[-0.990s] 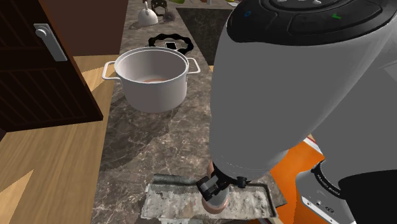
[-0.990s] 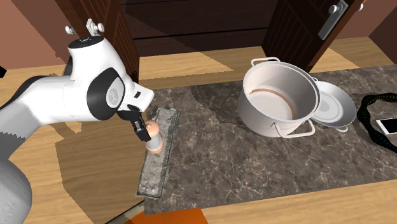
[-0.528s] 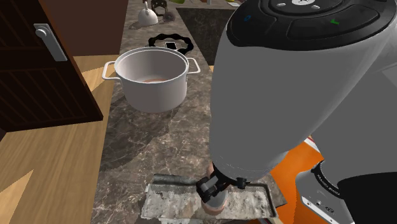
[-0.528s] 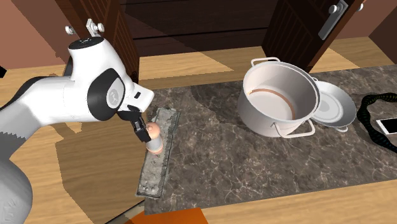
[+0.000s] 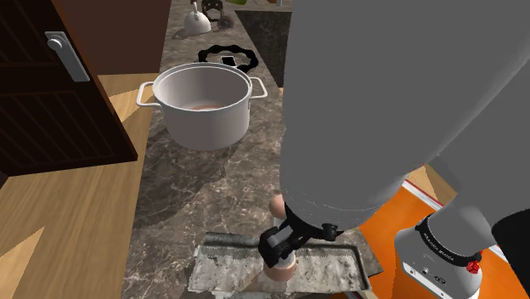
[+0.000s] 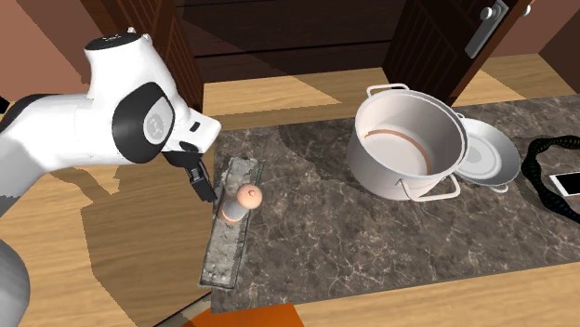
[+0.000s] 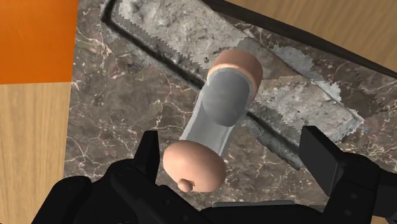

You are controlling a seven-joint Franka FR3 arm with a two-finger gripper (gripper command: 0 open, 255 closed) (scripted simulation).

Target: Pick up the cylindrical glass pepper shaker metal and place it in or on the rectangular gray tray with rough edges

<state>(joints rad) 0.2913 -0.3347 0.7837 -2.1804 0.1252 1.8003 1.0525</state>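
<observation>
Pepper shaker (image 6: 239, 204) leans over the edge of the gray tray (image 6: 221, 262).

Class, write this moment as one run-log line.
end effector: open | pepper shaker: leaning over tray edge, unheld | tray: on marble counter | phase: placement looks done

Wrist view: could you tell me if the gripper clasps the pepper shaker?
No, the gripper has its fingers wide apart, one well clear of the pepper shaker.
</observation>
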